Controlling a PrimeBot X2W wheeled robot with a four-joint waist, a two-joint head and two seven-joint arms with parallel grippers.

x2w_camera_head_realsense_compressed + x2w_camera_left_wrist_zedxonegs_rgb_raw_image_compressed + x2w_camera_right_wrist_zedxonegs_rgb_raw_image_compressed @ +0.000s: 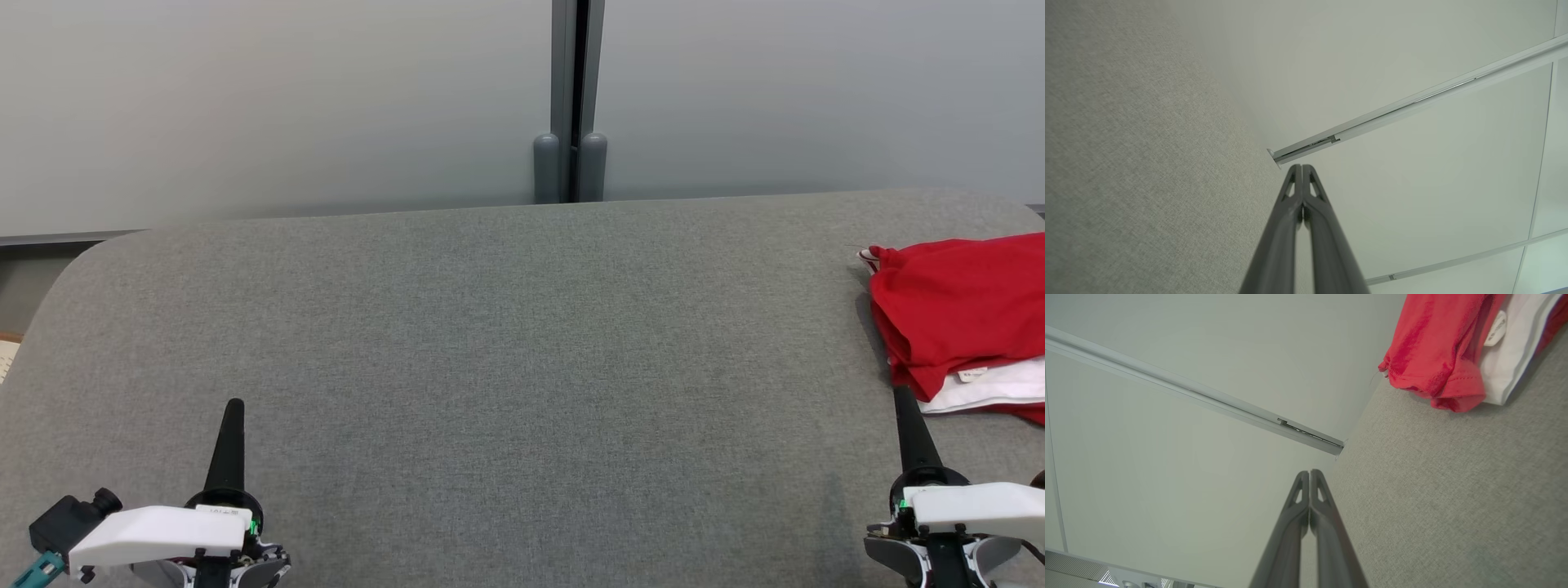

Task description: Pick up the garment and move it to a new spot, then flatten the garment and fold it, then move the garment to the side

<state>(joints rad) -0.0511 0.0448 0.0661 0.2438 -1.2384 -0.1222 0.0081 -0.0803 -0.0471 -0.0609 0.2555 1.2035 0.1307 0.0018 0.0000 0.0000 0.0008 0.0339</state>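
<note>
Both closed, pointing forward | left gripper [234,404] low-left | right gripper [900,392] beside garment [955,310]

The table [490,367] is covered in grey woven cloth, matt and slightly rough. The garment [959,302] is soft, creased red and white cloth. The left claw [234,406] and right claw [900,394] look like smooth, matt dark plastic.

A wide grey fabric-covered bench [490,351] has rounded corners. Behind its far edge stand pale wall panels [269,106]. A dark grey post [562,82] joins them above the bench's middle.
</note>
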